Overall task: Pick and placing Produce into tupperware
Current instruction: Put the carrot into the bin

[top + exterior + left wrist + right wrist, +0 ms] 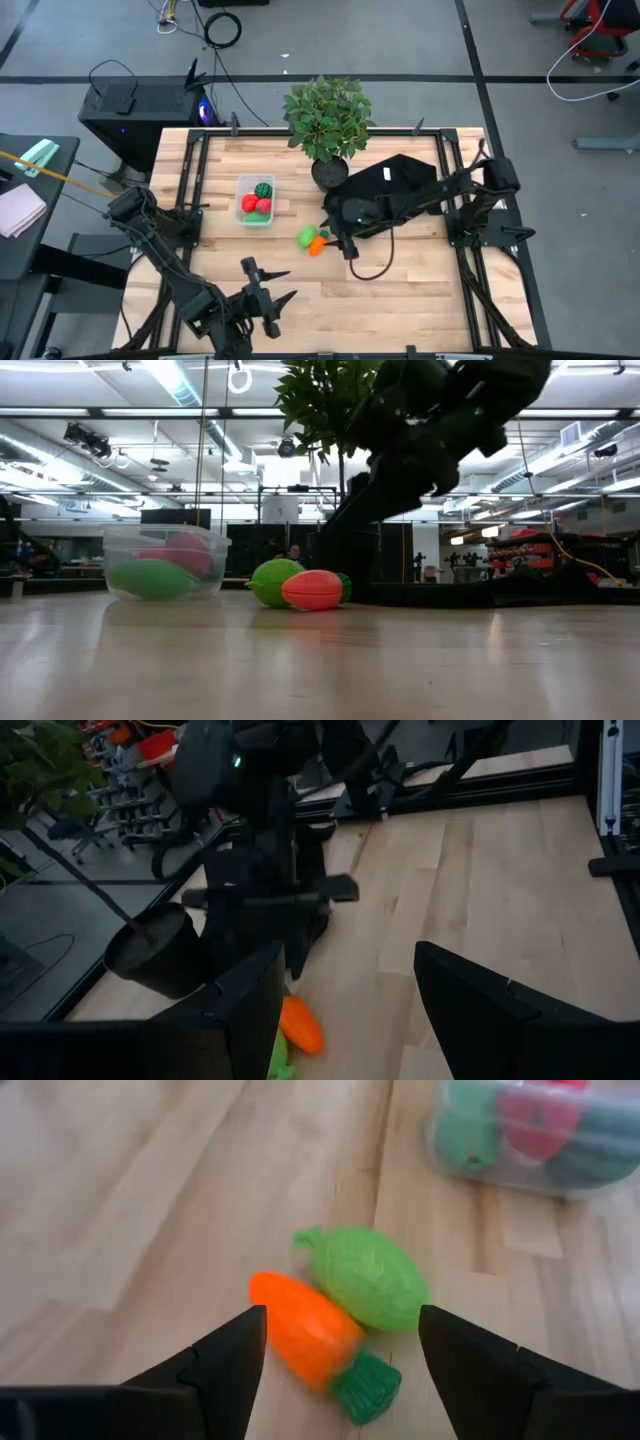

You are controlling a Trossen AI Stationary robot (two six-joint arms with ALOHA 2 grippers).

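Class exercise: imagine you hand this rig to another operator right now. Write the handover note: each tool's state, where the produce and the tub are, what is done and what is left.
Right tool: open, empty, poised just above the orange-and-green carrot and the light green piece, which lie touching on the bare wood.
Left tool: open, empty, waiting at the table's near edge.
Tupperware: on the table left of the potted plant; it already holds red pieces and a dark green striped ball.
Done: those pieces are in the tub.
Left: pick up the carrot and the light green piece and place both in the tub.
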